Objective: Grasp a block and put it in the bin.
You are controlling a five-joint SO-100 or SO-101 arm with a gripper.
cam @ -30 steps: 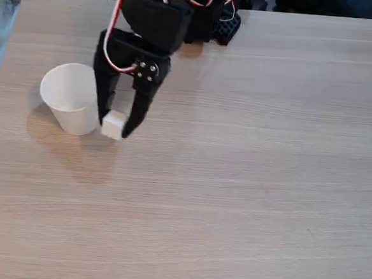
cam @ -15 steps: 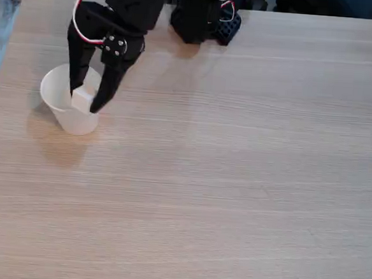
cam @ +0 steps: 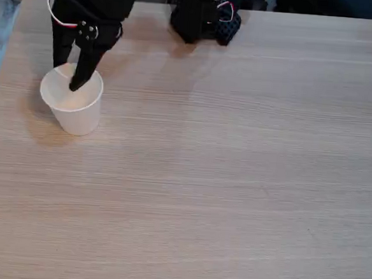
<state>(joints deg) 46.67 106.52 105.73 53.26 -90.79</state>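
The black two-finger gripper [cam: 67, 80], a second earlier beside the white paper cup [cam: 72, 109] with the small white cube, had swung over the cup's rim, fingers slightly parted and apparently still gripping it. The cube (probably still between the fingers) was mostly hidden; release had not yet happened.

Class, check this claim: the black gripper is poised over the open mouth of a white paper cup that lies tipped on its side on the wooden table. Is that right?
Not quite. The fixed view shows the cup standing upright, rim up, not tipped over. The rest holds: the gripper is over its mouth, on the wooden table.
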